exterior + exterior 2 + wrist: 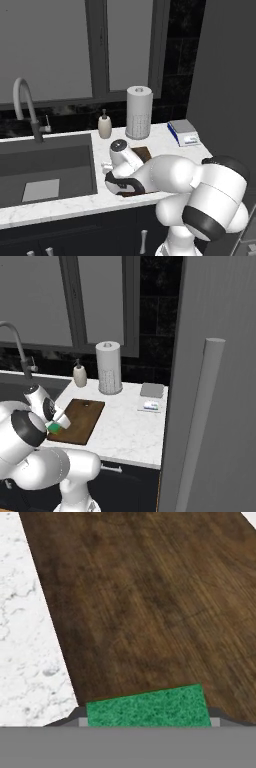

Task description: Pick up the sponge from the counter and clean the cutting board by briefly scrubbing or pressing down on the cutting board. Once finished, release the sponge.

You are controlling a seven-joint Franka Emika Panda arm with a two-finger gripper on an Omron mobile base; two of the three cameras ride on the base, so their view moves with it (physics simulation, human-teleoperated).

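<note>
The green sponge (147, 707) lies flat on the dark brown cutting board (150, 602), at the board's near left corner (80, 421). My gripper (147, 718) is shut on the sponge, with a dark fingertip (79, 716) against each short end. From the right base camera, the sponge (54, 427) shows green under the white hand, low over the board. In the left base view my arm covers most of the cutting board (142, 151). White marble counter (25, 637) runs along the board's edge.
A paper towel roll (109, 368) and a soap dispenser (80, 376) stand at the back of the counter (130, 421). A blue-and-white box (150, 405) lies to the right. The sink (45, 170) and faucet (25, 107) are on the left. A tall grey panel (215, 381) stands at the right.
</note>
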